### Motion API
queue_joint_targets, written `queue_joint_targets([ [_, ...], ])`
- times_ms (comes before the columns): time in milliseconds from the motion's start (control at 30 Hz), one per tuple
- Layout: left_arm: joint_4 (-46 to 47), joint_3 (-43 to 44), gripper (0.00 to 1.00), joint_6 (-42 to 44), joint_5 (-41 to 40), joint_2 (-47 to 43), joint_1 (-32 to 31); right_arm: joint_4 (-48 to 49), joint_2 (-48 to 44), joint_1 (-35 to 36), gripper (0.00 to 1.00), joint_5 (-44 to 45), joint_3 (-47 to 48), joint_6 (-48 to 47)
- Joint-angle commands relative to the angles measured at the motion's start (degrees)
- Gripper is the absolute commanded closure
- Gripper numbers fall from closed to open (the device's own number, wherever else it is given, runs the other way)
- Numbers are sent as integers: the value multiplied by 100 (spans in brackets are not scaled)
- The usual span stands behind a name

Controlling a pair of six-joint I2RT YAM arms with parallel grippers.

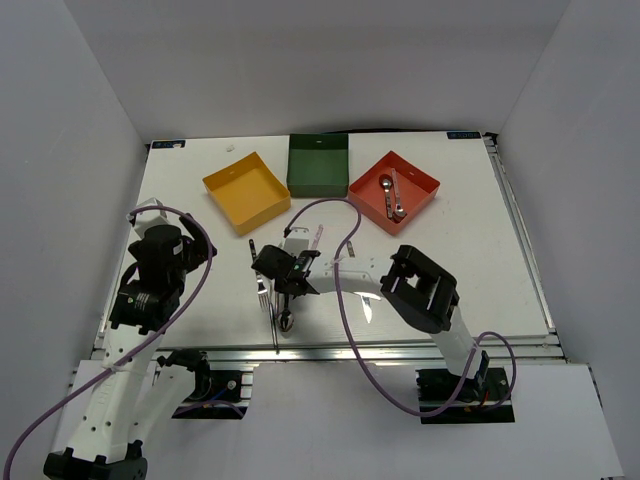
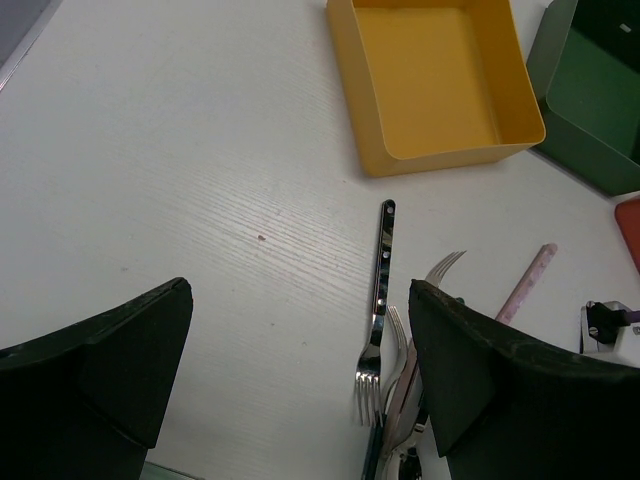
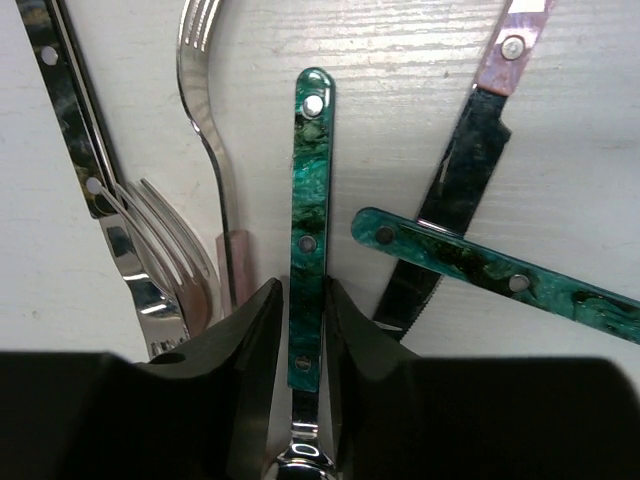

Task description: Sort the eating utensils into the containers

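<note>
Here the teal spoon [image 3: 308,230] lies flat on the tabletop [image 1: 480,270] in the heap near the front edge. Its bowl is mostly hidden and its handle points away from the wrist. Its long axis runs straight up the gap of the right hand [image 3: 303,300], so the fingers [image 3: 250,340] cross its narrow width. They press in on both sides and, as far as this view shows, pinch the handle. A second teal handle [image 3: 500,275] and a knife [image 3: 470,170] lie just right of it, and forks [image 3: 160,240] lie just left. Judged from the two spoons [image 1: 390,195] already in it, the red tray [image 1: 420,180] is the target. It lies far and to the right of the heap, on the right arm's side. The left hand [image 2: 298,300] hangs spread wide and empty, left of the heap.
</note>
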Motion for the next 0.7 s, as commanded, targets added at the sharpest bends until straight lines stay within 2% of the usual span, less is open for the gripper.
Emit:
queue_joint_targets([
  [0,62,-34,2,16,75,-59,28,-360,262,4,71,186,237,313],
  [33,62,-34,2,16,75,-59,19,-500,271,4,72,256,237,374],
  [100,71,-34,2,16,83,-77,19,-485,167,12,81,283,168,480],
  [133,71,-34,2,16,83,-77,19,-441,166,12,81,283,132,472],
  [167,71,-26,2,16,83,-59,19,-405,79,12,89,292,106,480],
  [267,71,-34,2,16,83,-59,19,-361,-62,12,100,301,132,393],
  [433,71,-34,2,16,75,-94,19,-458,-405,12,100,354,413,-28],
  [533,62,-34,2,16,75,-85,19,-238,-992,-31,100,301,334,-467],
  [667,62,-34,2,16,75,-94,19,-89,-1652,-495,100,90,19,-1151],
])
